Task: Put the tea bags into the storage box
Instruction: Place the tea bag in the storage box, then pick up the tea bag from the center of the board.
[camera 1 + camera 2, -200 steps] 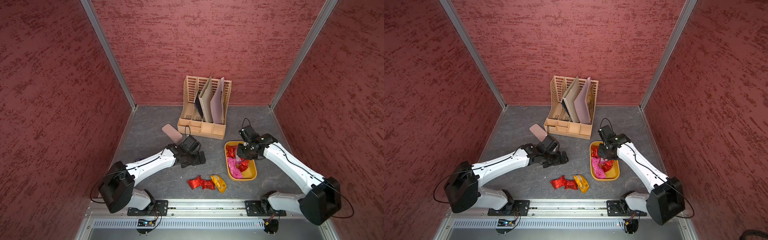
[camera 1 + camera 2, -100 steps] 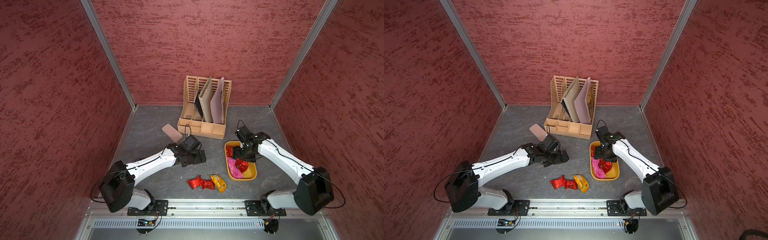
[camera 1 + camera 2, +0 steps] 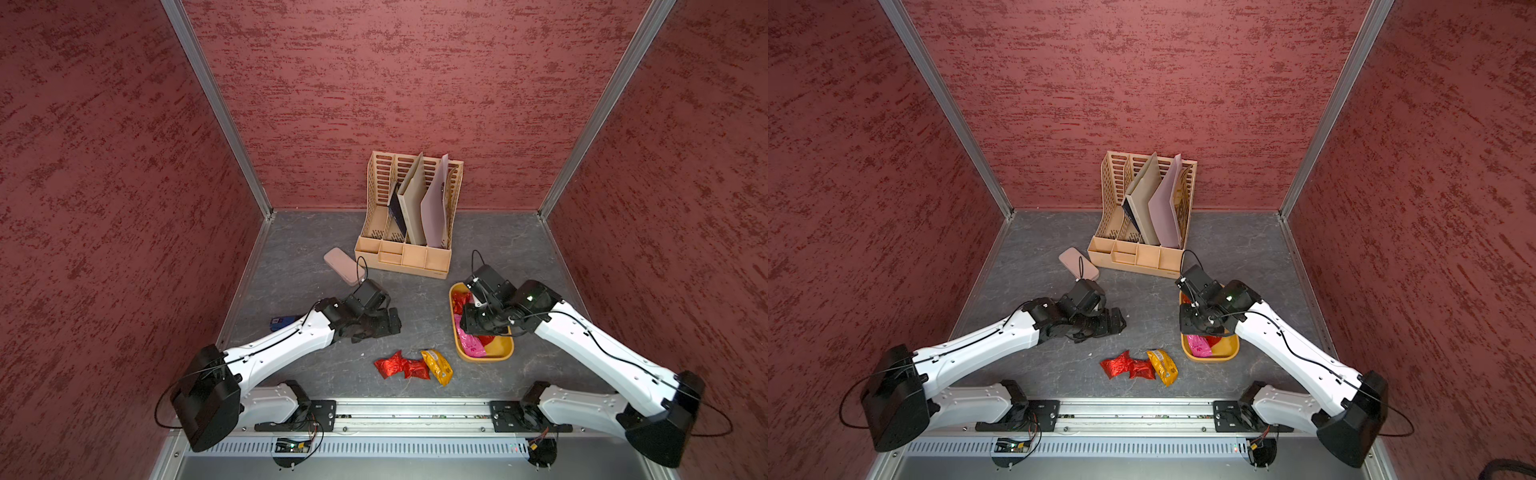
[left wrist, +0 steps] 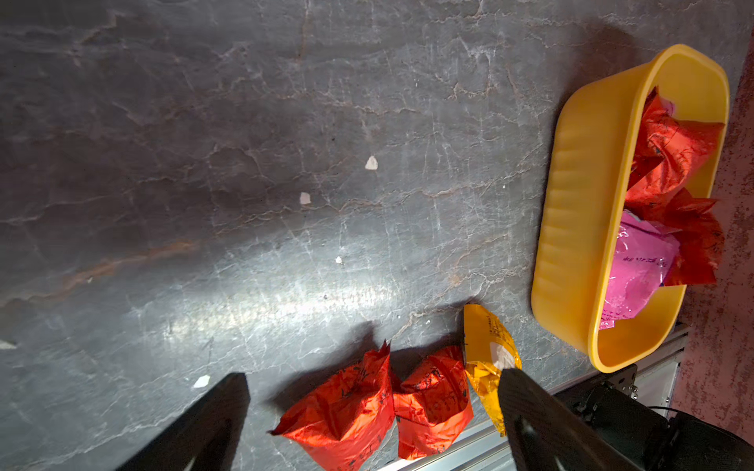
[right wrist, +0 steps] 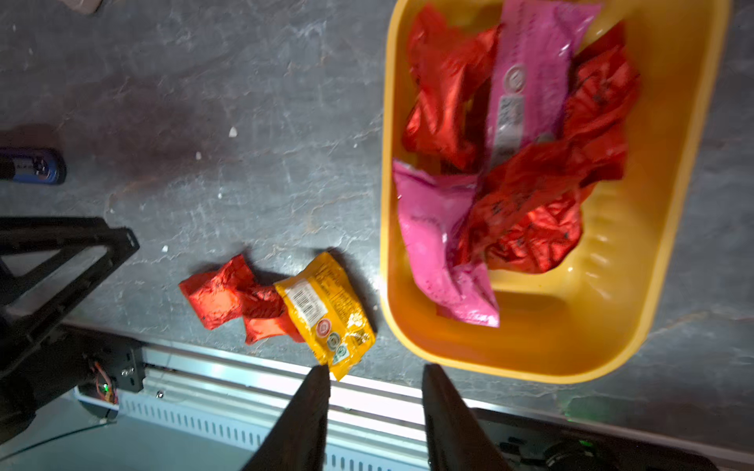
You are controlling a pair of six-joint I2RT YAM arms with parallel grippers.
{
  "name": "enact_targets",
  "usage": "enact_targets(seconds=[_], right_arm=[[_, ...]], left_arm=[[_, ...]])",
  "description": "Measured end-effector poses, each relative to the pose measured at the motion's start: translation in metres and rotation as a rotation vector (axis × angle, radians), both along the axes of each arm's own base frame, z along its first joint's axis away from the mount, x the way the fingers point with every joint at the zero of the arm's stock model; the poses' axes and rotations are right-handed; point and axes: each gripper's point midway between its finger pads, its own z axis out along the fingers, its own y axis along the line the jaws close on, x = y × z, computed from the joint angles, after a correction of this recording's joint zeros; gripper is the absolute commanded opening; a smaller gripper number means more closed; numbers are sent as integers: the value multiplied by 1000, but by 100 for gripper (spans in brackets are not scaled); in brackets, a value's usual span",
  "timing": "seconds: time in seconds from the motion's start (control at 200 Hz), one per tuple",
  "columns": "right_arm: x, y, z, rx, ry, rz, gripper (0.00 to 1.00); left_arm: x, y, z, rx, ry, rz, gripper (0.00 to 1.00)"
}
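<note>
The yellow storage box [image 3: 503, 354] stands at the right of the table and holds several red and pink tea bags [image 5: 526, 195]. Two red tea bags [image 3: 400, 365] and an orange-gold one [image 3: 438, 366] lie on the table to its left, near the front rail. My right gripper [image 5: 376, 370] hangs over the box's left side with its jaws apart and nothing between them. My left gripper [image 4: 373, 381] is open low over the table behind the loose sachets, with the red ones [image 4: 347, 412] showing between its fingers and untouched.
A beige slotted file organiser [image 3: 409, 232] with folders stands at the back. A pink oblong case [image 3: 344, 266] lies to its left. A small blue object [image 3: 282, 321] sits by the left arm. The metal rail [image 3: 415, 415] runs along the front edge.
My right wrist has shifted a little toward the front and left over the box, and its jaws have come apart. The left arm has hardly moved.
</note>
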Motion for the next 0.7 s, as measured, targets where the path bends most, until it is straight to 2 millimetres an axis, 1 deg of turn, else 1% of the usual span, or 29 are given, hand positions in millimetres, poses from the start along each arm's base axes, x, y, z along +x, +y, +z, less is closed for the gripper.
enact_targets(seconds=[0.17, 0.24, 0.346, 0.431, 0.521, 0.601, 0.701], right_arm=[[-36, 29, -26, -54, 59, 89, 39], [-46, 43, -37, -81, 74, 123, 42], [-57, 61, -59, -151, 94, 167, 43], [-59, 73, -75, -228, 98, 185, 43], [-55, 83, -86, -282, 83, 185, 43], [-48, 87, -90, -311, 60, 170, 44], [-42, 84, -90, -338, 28, 154, 44]], left_arm=[[-12, 12, 2, -2, 8, 1, 100], [-15, 17, 4, -2, 9, 3, 100], [-21, 25, 6, 0, 8, 4, 100], [-27, 32, 5, 3, 10, 6, 100], [-33, 41, 4, 2, 8, 14, 100], [-39, 49, 3, -5, 2, 27, 100], [-44, 57, 3, -18, -6, 53, 100]])
